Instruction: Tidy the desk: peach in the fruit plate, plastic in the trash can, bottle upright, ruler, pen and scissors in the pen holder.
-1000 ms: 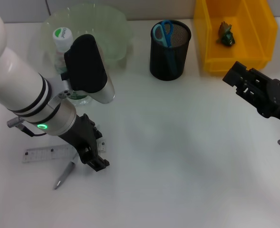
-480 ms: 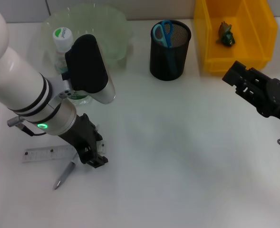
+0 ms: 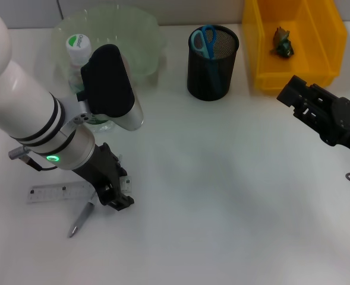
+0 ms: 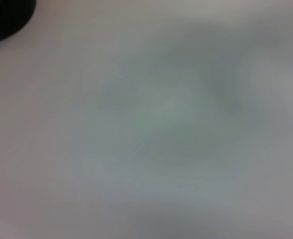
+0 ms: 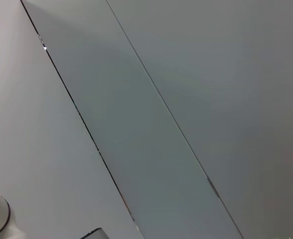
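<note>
1. the left gripper (image 3: 116,196) is low on the white desk (image 3: 222,196) at about 8 o'clock in the head view, its tip touching the near end of the clear ruler (image 3: 59,193). over the last second it has stayed in place. whether the fingers are wide, narrow or closed on the ruler i cannot tell; the wrist body hides them.
2. the ruler itself has not shifted, and lies flat. the pen (image 3: 81,219) lies just beside it at 7 o'clock, also unmoved. so nothing has been lifted yet; the low pose reads as lining up for a pick of the ruler.
3. the right gripper (image 3: 290,95) hangs at 3 o'clock, just in front of the yellow trash can (image 3: 264,41). it has barely moved, looks idle, and i cannot tell how its fingers stand.
4. done by the look of it: scissors (image 3: 205,40) stand in the black pen holder (image 3: 211,62) at 12 o'clock, a crumpled bit of plastic (image 3: 283,41) sits in the trash can, and the bottle (image 3: 79,56) stands upright at 10 o'clock beside the clear fruit plate (image 3: 139,35).
5. left to do: ruler and pen into the pen holder. no peach shows.
6. a flat ruler on a smooth desk will likely be hard to get under.
</note>
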`<state>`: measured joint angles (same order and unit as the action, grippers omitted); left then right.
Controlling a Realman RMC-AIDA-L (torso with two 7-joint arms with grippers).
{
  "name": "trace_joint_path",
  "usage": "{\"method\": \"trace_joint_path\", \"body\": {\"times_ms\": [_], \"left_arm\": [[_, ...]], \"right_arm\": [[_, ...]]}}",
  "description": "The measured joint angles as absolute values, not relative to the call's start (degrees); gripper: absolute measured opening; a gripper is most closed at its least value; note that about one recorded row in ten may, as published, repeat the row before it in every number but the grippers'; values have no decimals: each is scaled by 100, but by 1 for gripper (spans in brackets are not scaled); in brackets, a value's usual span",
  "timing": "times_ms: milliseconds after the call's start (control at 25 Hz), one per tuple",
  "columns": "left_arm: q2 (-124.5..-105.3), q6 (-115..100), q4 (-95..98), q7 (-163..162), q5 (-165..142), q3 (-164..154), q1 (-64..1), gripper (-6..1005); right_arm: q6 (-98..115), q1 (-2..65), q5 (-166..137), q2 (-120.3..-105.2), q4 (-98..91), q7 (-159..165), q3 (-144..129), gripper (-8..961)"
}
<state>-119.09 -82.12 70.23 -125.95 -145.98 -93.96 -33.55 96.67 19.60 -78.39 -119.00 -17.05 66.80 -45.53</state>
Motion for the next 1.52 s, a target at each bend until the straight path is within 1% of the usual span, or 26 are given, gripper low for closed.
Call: {"method": "trace_joint_path", "body": {"times_ms": [800, 1520], "left_arm": [[-11909, -8242, 7046, -12642, -14641, -9396, -3387, 406], [-11909, -8273, 7536, -12845, -14599, -9327, -3377, 404]], "right_arm": [[9668, 1969, -7839, -11900, -1705, 6685, -4553, 544], [9668, 1969, -7839, -11900, -1705, 6670, -4500, 548]]}}
